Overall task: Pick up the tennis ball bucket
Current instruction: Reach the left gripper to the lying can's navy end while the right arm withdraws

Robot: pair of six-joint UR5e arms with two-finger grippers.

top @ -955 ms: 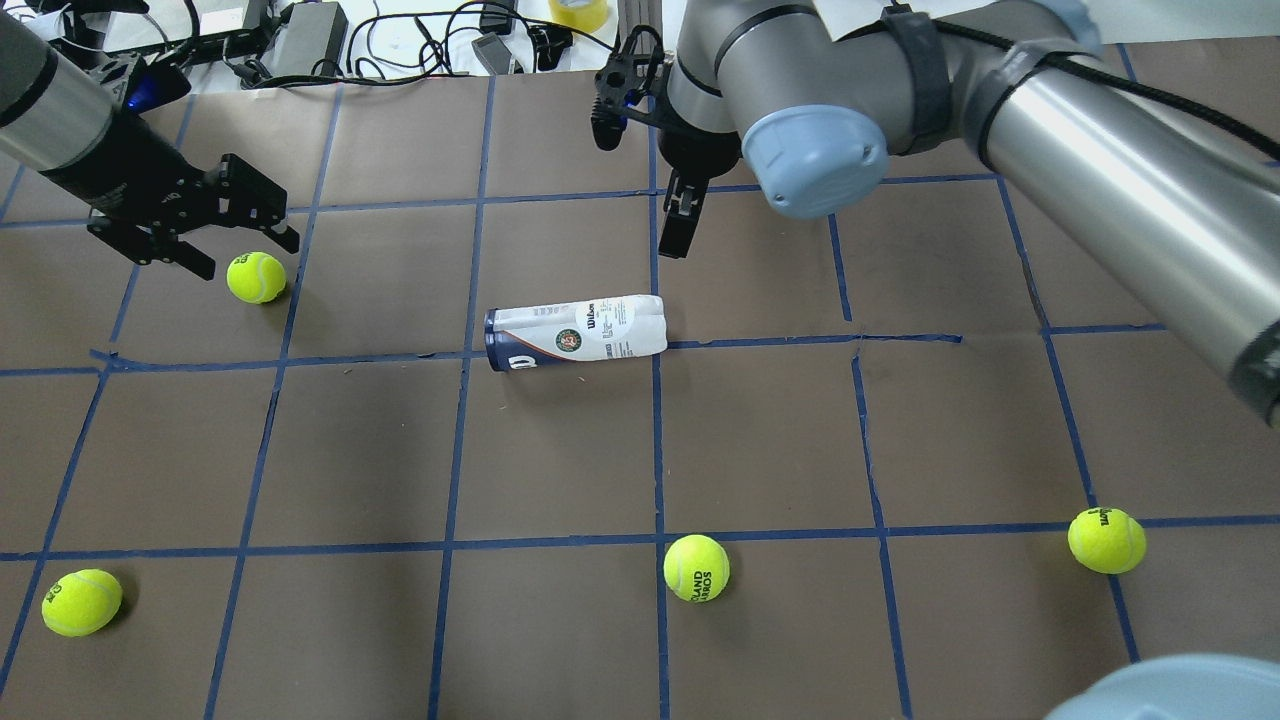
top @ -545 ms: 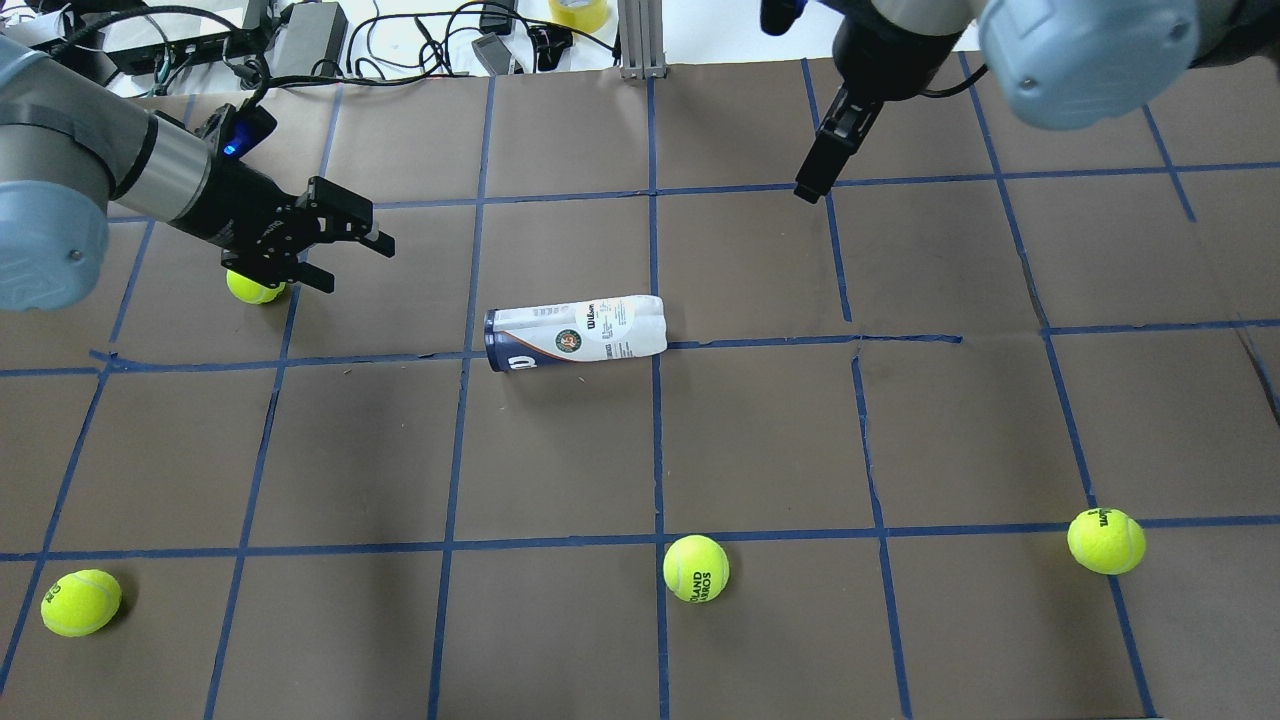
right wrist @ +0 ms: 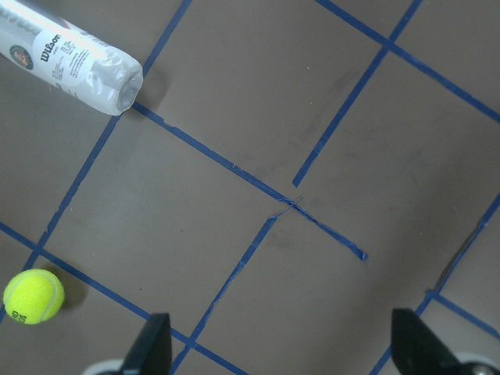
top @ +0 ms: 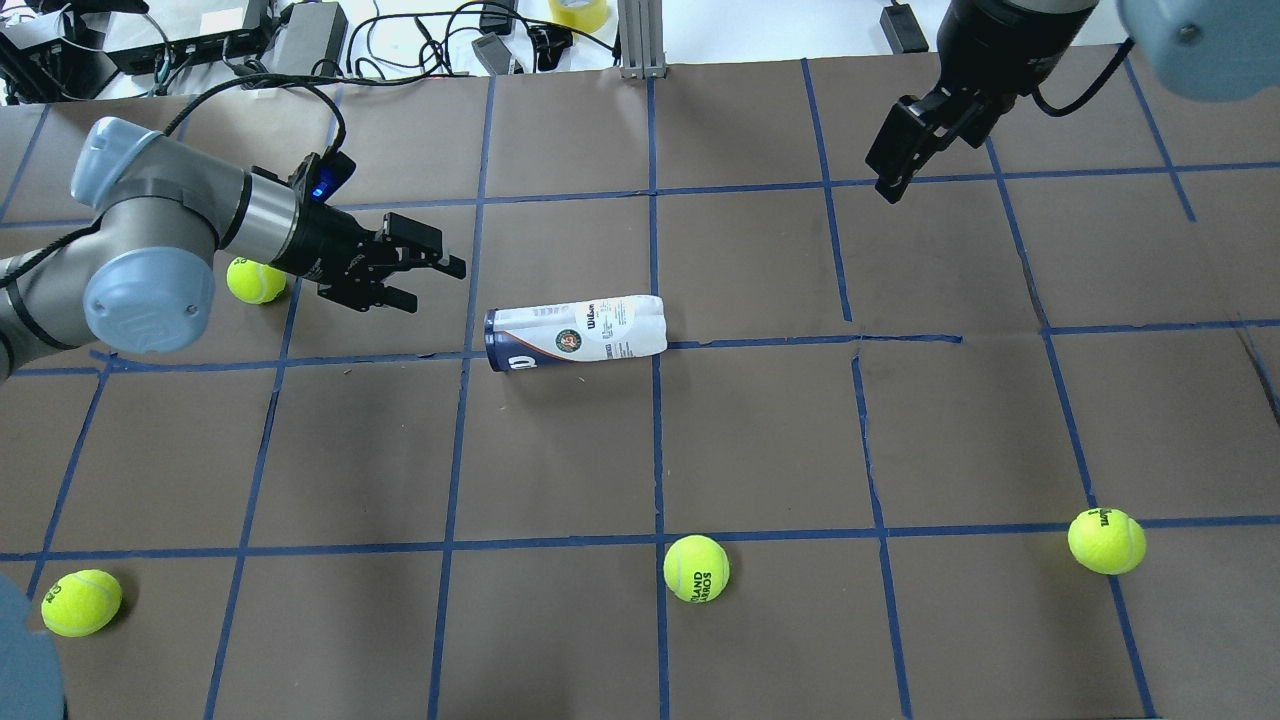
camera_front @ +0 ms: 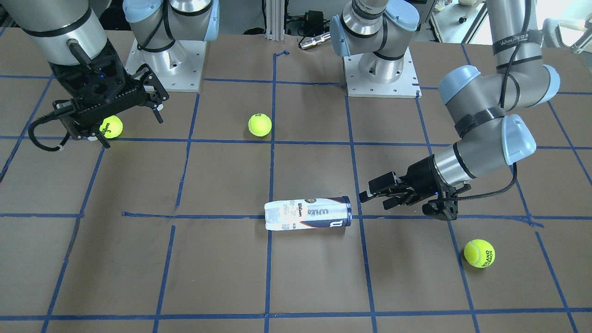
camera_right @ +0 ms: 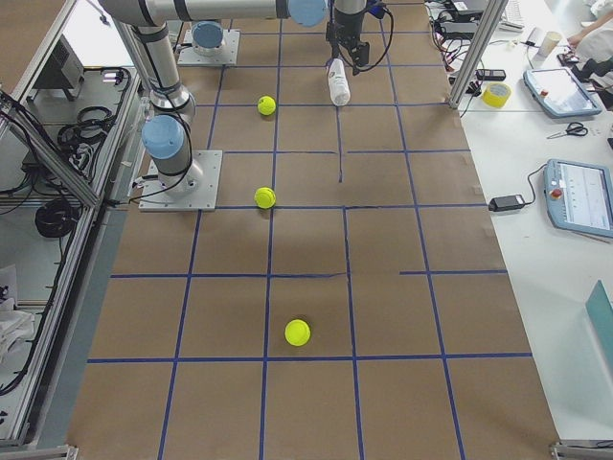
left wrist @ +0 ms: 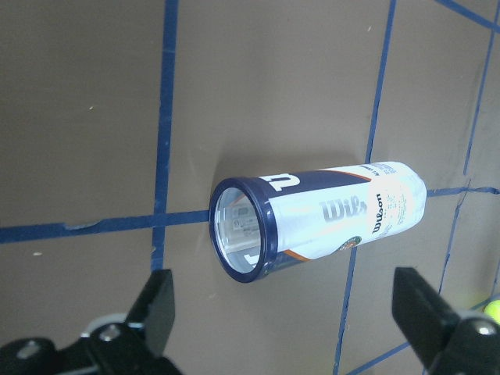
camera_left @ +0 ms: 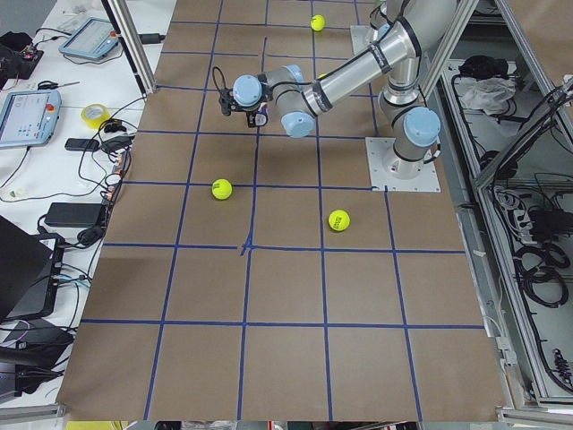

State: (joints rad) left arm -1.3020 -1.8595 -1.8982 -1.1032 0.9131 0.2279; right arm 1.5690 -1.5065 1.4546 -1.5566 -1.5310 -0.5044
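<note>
Item: tennis ball bucket (top: 575, 333), a slim clear plastic cylinder can with a white-and-navy Wilson label, a round emblem and a dark blue rim. Position: lying on its side near the middle of the counter (top: 560, 450), a flat surface covered in brown paper and marked into squares by blue tape lines (top: 450, 440). The can lies along one tape line, and its clear closed end reaches a crossing of two lines. Its rimmed end faces the robot's left side. Nothing touches it.

Left gripper (top: 436, 287): black, two-fingered, fingers spread apart and holding nothing. It points toward the rimmed end of the can, near it but not in contact. The left wrist view looks at the rimmed end between the two spread fingers (left wrist: 156, 301).

Right gripper (right wrist: 281, 344): fingers apart, holding nothing. It is well away from the can, over the far right part of the counter.

Loose yellow tennis balls, four in the overhead view:
- one (top: 256, 277) just beside the left arm's wrist
- one (top: 696, 568) on the near tape line below the can
- one (top: 1106, 540) at the near right
- one (top: 80, 602) at the near left

All four are well apart from the can.
</note>
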